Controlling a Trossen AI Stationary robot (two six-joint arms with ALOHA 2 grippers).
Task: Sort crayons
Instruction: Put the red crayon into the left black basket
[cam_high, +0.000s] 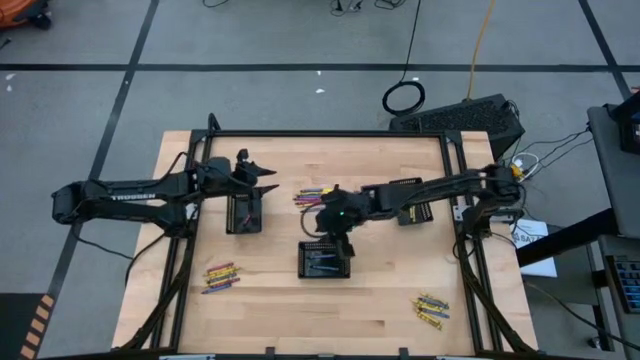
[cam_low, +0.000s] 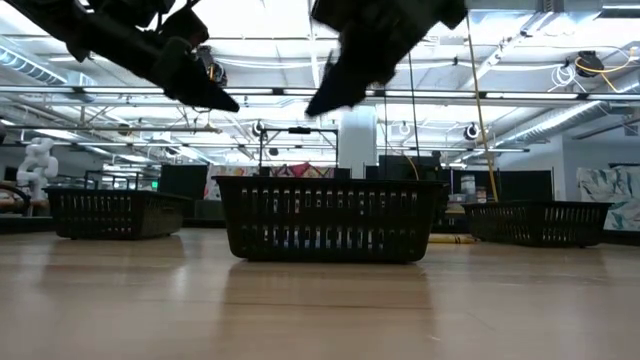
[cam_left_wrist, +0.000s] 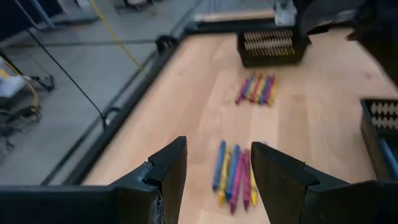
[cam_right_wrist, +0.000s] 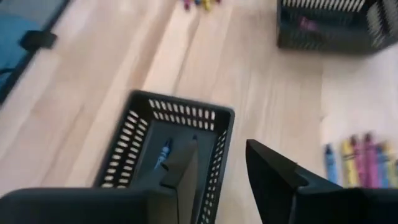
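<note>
Fingers of the right gripper (cam_right_wrist: 221, 171) spread above the middle tray (cam_right_wrist: 134, 121), blue crayon (cam_right_wrist: 165, 151) inside below them; left gripper (cam_left_wrist: 217, 174) spread, idle; several crayon piles (cam_high: 220, 277) unsorted nearby.

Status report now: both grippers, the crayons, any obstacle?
Right gripper open above middle basket, blue crayon inside. Left gripper open, empty, above left basket. Loose crayon piles on table. No obstacle seen.

Black left arm (cam_high: 130, 195), white TROSSEN lettering.
</note>
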